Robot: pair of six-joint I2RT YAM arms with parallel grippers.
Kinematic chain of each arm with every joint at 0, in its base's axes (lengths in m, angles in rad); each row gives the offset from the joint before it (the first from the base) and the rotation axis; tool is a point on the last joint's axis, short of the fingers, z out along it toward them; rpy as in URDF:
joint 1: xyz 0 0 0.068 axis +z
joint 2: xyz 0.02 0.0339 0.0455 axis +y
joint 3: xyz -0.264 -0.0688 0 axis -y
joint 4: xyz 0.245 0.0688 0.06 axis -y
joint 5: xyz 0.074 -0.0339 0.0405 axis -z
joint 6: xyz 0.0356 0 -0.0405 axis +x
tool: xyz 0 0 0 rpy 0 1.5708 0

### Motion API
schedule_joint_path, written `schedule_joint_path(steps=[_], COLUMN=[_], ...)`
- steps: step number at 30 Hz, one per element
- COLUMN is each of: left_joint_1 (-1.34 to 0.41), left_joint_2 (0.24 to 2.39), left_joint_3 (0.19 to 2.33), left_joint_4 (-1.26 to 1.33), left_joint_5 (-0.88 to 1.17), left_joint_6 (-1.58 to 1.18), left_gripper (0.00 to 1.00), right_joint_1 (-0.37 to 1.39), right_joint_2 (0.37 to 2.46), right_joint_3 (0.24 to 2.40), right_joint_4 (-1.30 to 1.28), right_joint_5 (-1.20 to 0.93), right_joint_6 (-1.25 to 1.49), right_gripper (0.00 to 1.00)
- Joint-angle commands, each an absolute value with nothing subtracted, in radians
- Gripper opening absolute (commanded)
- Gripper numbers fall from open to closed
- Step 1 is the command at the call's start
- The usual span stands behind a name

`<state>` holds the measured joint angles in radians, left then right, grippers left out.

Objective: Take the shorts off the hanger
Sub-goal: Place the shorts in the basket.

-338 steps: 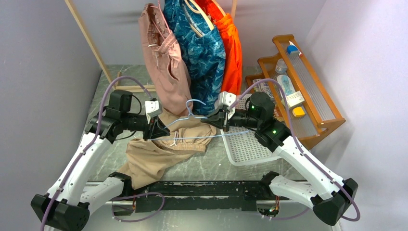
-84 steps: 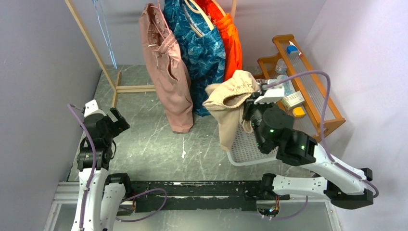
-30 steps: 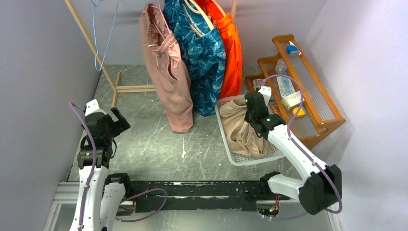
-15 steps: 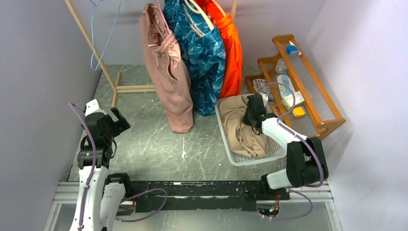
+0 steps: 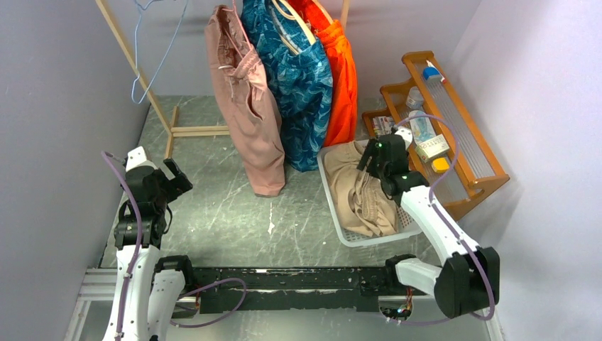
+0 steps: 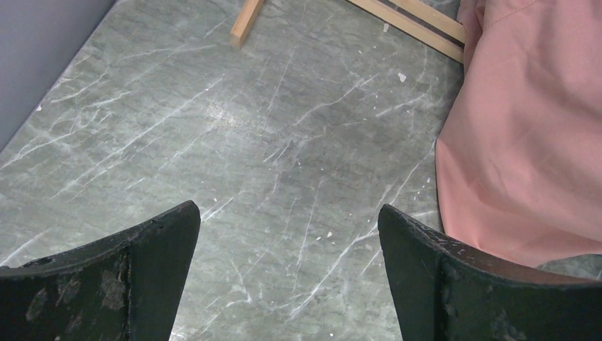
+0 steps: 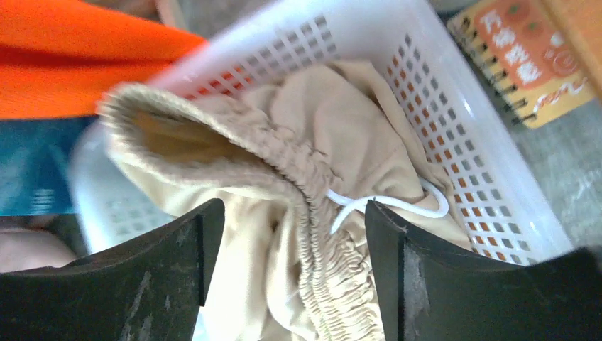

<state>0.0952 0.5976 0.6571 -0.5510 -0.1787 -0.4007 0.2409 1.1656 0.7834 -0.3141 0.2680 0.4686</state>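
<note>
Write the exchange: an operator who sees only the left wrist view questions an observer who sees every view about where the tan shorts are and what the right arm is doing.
Operator: I see stone floor and pink fabric. Where are the tan shorts?
Observer: The tan shorts lie bunched in the white basket, on no hanger.
Operator: Is the right arm gripping them?
Observer: No. The right arm is over the basket, and its jaws stand apart on either side of the waistband without pinching it.

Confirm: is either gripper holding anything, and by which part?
Nothing held. Right gripper open over the tan shorts in the basket; left gripper open, empty.
</note>
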Motion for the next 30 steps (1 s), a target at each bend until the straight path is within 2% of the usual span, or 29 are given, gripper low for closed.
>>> schedule_joint_path(steps=[1, 6, 11, 13, 15, 20, 24, 26, 28, 30], left_joint_1=[0.106, 0.106, 0.106, 0.106, 0.106, 0.106, 0.106, 0.106, 0.106, 0.106], left_joint_2=[0.584, 0.588, 0.591, 0.589, 0.586, 0.587, 0.593, 0.594, 0.596, 0.6], left_joint_3=[0.658, 0.658, 0.66, 0.66, 0.658, 0.658, 0.66, 0.66, 0.66, 0.66], left_joint_4=[-0.533, -0.533, -0.533, -0.534, -0.532, -0.531, -0.532, -0.532, -0.531, -0.528], left_joint_5=[-0.164, -0.161, -0.164, -0.164, -0.162, -0.159, -0.159, -0.158, -0.154, -0.147], left_joint_6=[-0.4, -0.399, -0.4, -0.399, -0.398, -0.398, -0.398, -0.398, -0.395, -0.392], left_gripper=[0.99, 1.0, 0.99, 1.0, 0.99, 1.0, 1.0, 0.99, 1.0, 0.99], right_joint_1=[0.238, 0.237, 0.238, 0.238, 0.238, 0.24, 0.24, 0.241, 0.241, 0.241], right_joint_2=[1.108, 1.048, 1.01, 1.099, 1.213, 1.311, 1.204, 1.117, 1.038, 0.97], right_joint_3=[0.866, 0.816, 0.619, 0.585, 0.6, 0.691, 0.786, 0.82, 0.846, 0.866], right_joint_4=[-0.426, -0.539, -0.422, -0.388, -0.366, -0.315, -0.398, -0.434, -0.46, -0.472], right_joint_5=[0.256, 0.083, -0.14, -0.121, -0.06, 0.039, 0.18, 0.205, 0.184, 0.121], right_joint_6=[0.472, 0.532, 0.524, 0.517, 0.494, 0.47, 0.487, 0.491, 0.48, 0.447], right_gripper=[0.77, 0.78, 0.66, 0.62, 0.53, 0.49, 0.58, 0.72, 0.79, 0.81])
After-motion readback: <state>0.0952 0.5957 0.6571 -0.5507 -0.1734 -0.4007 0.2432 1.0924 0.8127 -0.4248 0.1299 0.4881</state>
